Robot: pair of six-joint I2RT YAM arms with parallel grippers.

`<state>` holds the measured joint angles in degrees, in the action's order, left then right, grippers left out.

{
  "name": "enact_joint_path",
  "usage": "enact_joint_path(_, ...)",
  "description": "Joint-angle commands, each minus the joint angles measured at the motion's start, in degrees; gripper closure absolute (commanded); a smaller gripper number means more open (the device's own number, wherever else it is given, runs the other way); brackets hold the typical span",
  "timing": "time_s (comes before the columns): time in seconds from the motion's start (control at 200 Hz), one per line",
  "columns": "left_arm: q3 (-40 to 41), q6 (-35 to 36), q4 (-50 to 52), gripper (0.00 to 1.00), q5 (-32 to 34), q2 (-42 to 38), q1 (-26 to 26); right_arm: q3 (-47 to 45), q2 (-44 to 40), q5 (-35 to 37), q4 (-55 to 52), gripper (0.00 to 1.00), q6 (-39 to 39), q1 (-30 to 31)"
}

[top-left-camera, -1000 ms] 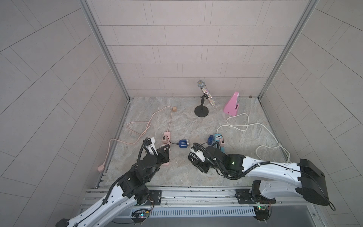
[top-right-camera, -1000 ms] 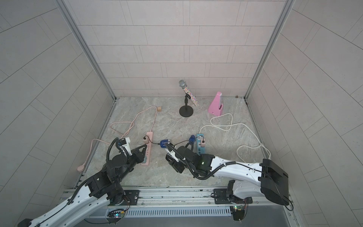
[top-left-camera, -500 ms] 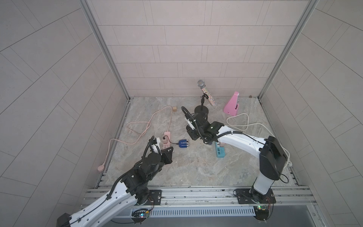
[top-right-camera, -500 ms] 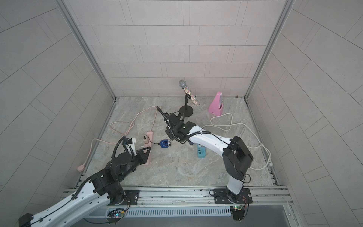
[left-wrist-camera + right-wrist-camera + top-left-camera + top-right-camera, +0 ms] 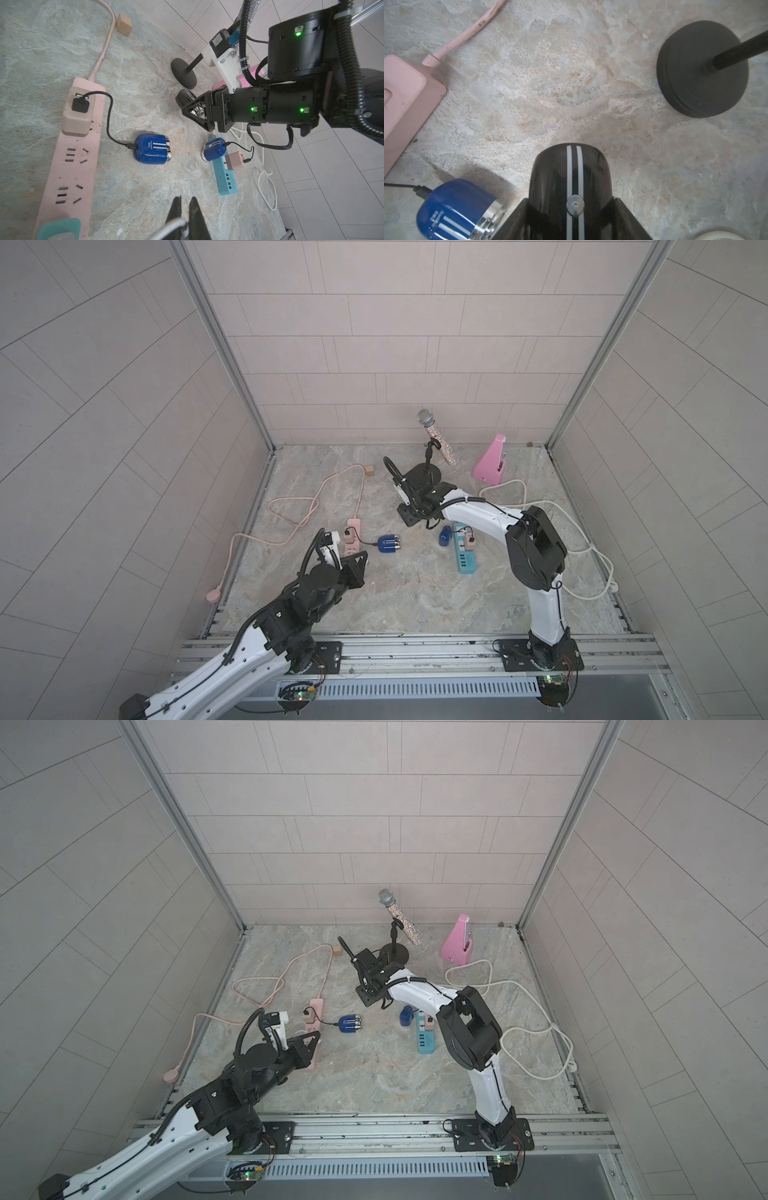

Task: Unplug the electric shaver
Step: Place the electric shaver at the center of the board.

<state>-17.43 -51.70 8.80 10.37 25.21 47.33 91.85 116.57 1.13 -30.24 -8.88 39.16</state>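
Black electric shaver [image 5: 566, 176] with two white stripes, pinched between the fingers of the right gripper [image 5: 571, 200], out toward the back middle of the marbled tabletop [image 5: 415, 593]. Placed between the round black base of the microphone stand [image 5: 702, 68] and a blue shaver [image 5: 456, 209], apart from both. Impossible to tell whether touching the surface or lifted off it. In both top views mostly hidden beneath the right gripper [image 5: 406, 517] [image 5: 368, 997]. Blue shaver on its side on the tabletop, joined by a black cable [image 5: 108, 118] to a beige adapter [image 5: 76, 116] seated in the pink power strip [image 5: 70, 166]. Left gripper [image 5: 186, 199] pressed together on nothing, hanging over the near end of that pink strip, well short of the blue shaver. Farther right, a second blue shaver [image 5: 214, 151] at the head of a teal power strip [image 5: 226, 182], wired by a short black lead to a pink adapter [image 5: 235, 162] plugged into that strip. At the back, a glittery microphone [image 5: 436, 439] tilted on its stand, a pink wedge-shaped object [image 5: 492, 462] just right of it, and a small wooden cube [image 5: 369, 471] near the pink cord. White cord [image 5: 552, 506] looping along the right side.
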Motion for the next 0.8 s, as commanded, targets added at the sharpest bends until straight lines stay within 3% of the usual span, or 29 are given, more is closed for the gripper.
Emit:
enact_joint_path(0.0,-1.0,0.8,0.9,1.00,0.2,-0.2,-0.1,1.7,2.4,-1.7,-0.7,0.76,-0.4,-0.7)
enact_joint_path(0.505,-1.4,1.2,1.8,1.00,0.4,-0.8,-0.1,4.8,8.3,-2.8,-0.6,0.73,-1.5,-3.2)
enact_joint_path(0.705,-1.5,1.0,2.2,1.00,0.4,-0.7,-0.1,6.2,10.6,-4.1,-1.7,0.64,-1.7,-3.7)
enact_joint_path(0.796,-1.5,1.0,2.6,1.00,0.8,-1.0,-0.1,6.5,10.6,-4.1,-1.9,0.54,-1.9,-3.7)
